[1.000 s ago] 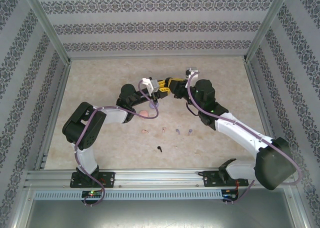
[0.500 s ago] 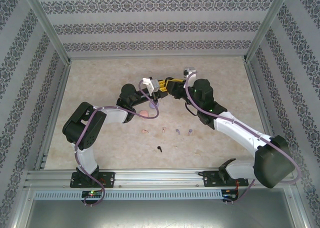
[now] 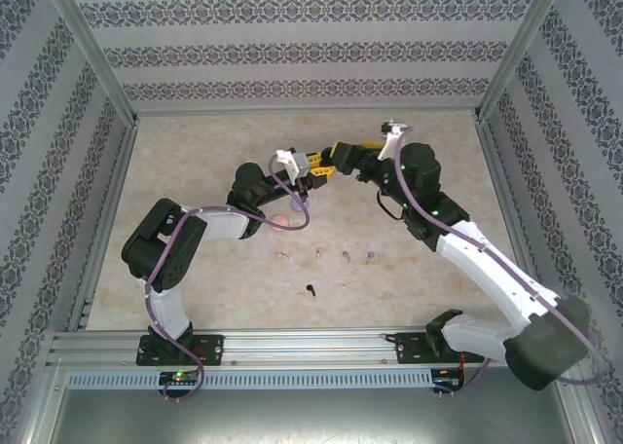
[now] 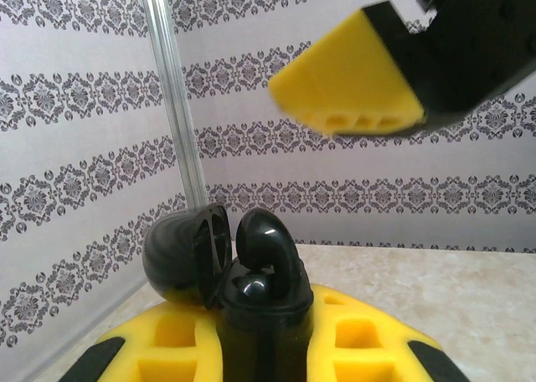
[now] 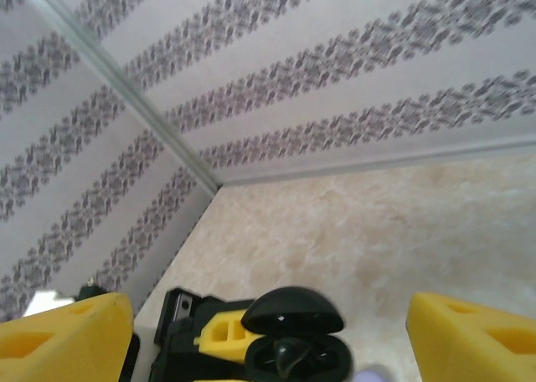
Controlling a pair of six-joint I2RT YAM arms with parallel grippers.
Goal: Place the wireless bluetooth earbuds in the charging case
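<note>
The black charging case [image 4: 251, 302] stands open in my left gripper [image 4: 264, 323], which is shut on it. Its lid [image 4: 180, 260] is tipped to the left. One black earbud [image 4: 266, 246] sits in the case, also visible from above as earbud [image 5: 285, 354] in case [image 5: 295, 336]. My right gripper [image 5: 268, 332] is open, a short way back from the case; its yellow finger [image 4: 352, 85] hangs above. In the top view the left gripper [image 3: 316, 166] and right gripper [image 3: 347, 154] are apart. A second black earbud [image 3: 311, 290] lies on the table.
Two pale pink earbuds [image 3: 282, 256] [image 3: 320, 253] and two purple earbuds [image 3: 346, 255] [image 3: 370, 257] lie in a row on the beige table [image 3: 214, 152]. A pink round case [image 3: 280, 218] and a purple one [image 3: 298, 203] sit under the left arm's cable. Patterned walls enclose the table.
My right gripper has drawn back to the right, away from the black case it was touching. The left gripper and the case have stayed in place.
</note>
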